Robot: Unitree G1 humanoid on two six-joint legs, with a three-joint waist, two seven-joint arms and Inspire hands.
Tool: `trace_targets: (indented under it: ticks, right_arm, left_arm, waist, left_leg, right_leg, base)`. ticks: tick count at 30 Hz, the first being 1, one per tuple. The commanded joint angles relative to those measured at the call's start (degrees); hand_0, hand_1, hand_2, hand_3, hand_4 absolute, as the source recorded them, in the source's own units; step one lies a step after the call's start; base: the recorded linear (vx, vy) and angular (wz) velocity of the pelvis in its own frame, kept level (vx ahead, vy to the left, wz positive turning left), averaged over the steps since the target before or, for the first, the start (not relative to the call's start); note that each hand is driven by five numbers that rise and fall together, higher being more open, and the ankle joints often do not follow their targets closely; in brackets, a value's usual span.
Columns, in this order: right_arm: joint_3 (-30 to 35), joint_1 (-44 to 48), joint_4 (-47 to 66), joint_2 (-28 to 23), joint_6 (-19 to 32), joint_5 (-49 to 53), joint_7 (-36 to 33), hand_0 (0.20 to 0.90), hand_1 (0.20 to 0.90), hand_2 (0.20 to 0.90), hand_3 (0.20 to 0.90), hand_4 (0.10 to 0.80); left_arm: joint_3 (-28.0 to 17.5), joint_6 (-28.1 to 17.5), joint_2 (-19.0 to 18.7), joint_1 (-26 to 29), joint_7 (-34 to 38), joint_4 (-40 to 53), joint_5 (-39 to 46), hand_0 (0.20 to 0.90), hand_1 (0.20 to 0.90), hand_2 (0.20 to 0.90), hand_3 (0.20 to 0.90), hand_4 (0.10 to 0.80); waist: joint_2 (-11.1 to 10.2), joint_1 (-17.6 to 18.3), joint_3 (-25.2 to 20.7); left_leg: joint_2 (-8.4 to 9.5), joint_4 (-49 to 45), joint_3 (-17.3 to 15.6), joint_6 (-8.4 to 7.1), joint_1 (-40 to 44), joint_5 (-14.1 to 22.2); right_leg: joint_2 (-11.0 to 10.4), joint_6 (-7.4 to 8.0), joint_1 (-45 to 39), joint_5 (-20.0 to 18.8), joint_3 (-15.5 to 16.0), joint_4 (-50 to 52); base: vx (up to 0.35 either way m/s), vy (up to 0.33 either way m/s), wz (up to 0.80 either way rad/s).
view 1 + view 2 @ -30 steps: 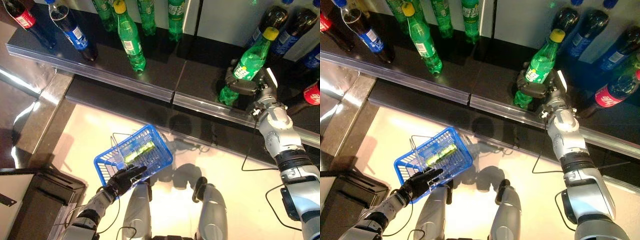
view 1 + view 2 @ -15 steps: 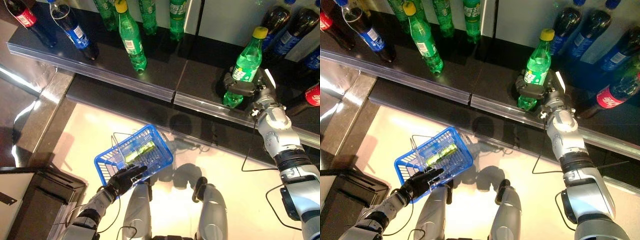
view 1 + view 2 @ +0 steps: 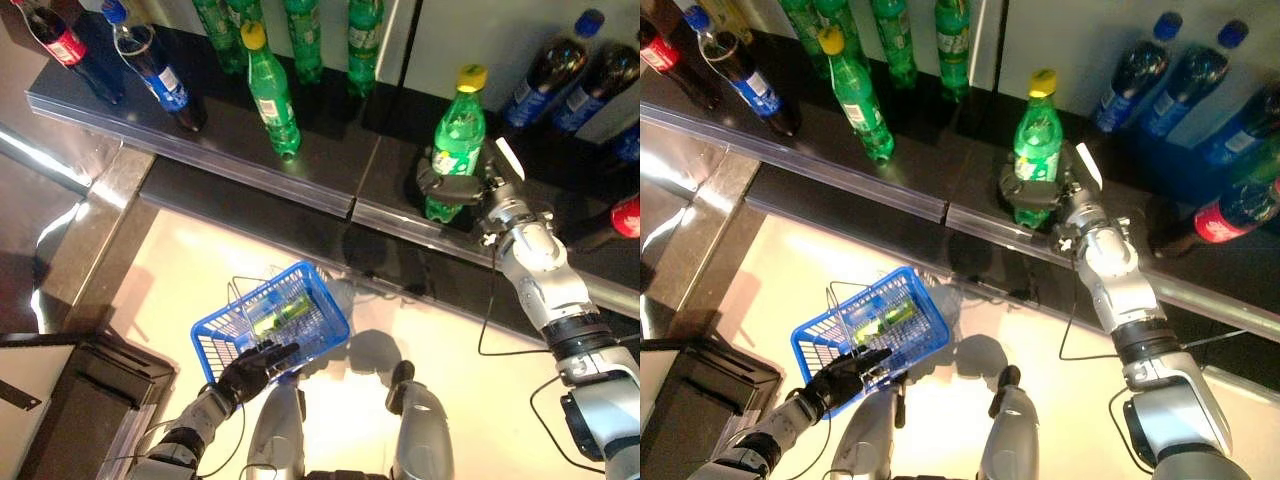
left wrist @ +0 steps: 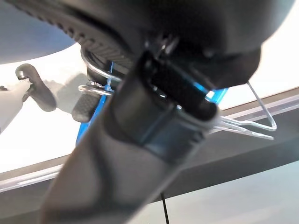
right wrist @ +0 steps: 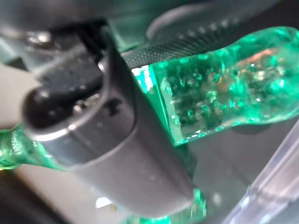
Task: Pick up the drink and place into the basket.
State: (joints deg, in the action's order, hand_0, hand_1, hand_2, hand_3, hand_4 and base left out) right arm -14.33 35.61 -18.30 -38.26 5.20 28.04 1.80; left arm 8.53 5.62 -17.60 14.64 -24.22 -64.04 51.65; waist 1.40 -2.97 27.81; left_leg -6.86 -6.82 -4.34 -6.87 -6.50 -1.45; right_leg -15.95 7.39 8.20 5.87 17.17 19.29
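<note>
Drink: a green bottle with a yellow cap, upright at the front of the dark shelf, right of the other green bottles.
Right hand: the right hand has its fingers curled round the bottle's lower body.
Basket: a blue basket low over the floor, with one yellow-green item lying inside.
Left hand: the left hand holds the basket's wire handle.
Advice: lift straight up to clear the shelf's front lip, keep the bottle upright, then swing down over the basket's open side.
</note>
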Motion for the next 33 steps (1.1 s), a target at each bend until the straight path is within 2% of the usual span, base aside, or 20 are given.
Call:
trace_targets:
  ticks: [1,11,22,28,33]
  right_arm:
    - [6.16,3.62,9.49,1.41,5.62,0.13,1.29,0.3,0.3,0.3,0.2,0.1]
    - [8.44,-6.84,16.32,3.17,3.91,-1.27,2.93,0.3,0.3,0.3,0.2,0.1]
    - [8.7,-10.36,17.67,5.17,3.63,-1.21,3.5,0.3,0.3,0.3,0.2,0.1]
    - [6.43,-10.05,17.61,6.41,4.08,-1.68,2.43,0.3,0.3,0.3,0.2,0.1]
    - [2.65,-9.18,17.33,7.66,5.01,-3.09,0.09,0.3,0.3,0.3,0.2,0.1]
  left_arm:
    - [1.29,-2.12,-0.97,-4.84,-4.54,4.5,-0.14,0.3,0.3,0.3,0.2,0.1]
    - [-1.92,-4.96,0.48,-8.88,-6.38,7.85,1.44,0.3,0.3,0.3,0.2,0.1]
    - [-3.53,-7.85,2.18,-10.8,-10.08,19.56,7.83,0.3,0.3,0.3,0.2,0.1]
    - [-3.89,-6.8,2.61,-11.7,-12.2,30.95,11.13,0.3,0.3,0.3,0.2,0.1]
    - [-0.65,-4.77,1.36,-11.67,-10.37,46.21,15.76,0.3,0.3,0.3,0.2,0.1]
  waist:
    - [-2.33,-1.65,-13.11]
    - [-2.89,-2.66,-19.88]
    - [-3.21,-6.3,-22.14]
    - [-3.01,-8.95,-22.92]
    - [-2.94,-11.67,-23.23]
  left_leg:
    - [-0.68,3.01,-3.59,0.64,4.12,-0.13]
    - [-0.92,10.68,-4.85,0.55,10.89,-1.6]
    - [-0.51,11.82,-2.14,0.81,12.12,-1.08]
    - [0.04,11.82,-0.1,1.47,11.65,-1.16]
    - [0.74,11.82,3.38,2.13,11.18,-1.69]
  right_leg:
    - [-0.12,1.84,-1.79,-7.44,-1.84,-8.84]
    - [1.28,1.4,-11.2,-8.17,0.29,-17.14]
    - [1.63,1.23,-15.43,-8.03,3.5,-19.95]
    - [2.37,0.57,-16.64,-6.89,4.76,-19.23]
    - [3.08,-0.19,-17.54,-5.58,6.04,-17.91]
  base:
    - [0.193,0.025,0.39]
    - [0.132,0.036,0.24]
    - [0.017,0.003,0.22]
    - [-0.008,0.005,0.18]
    - [-0.008,0.016,0.26]
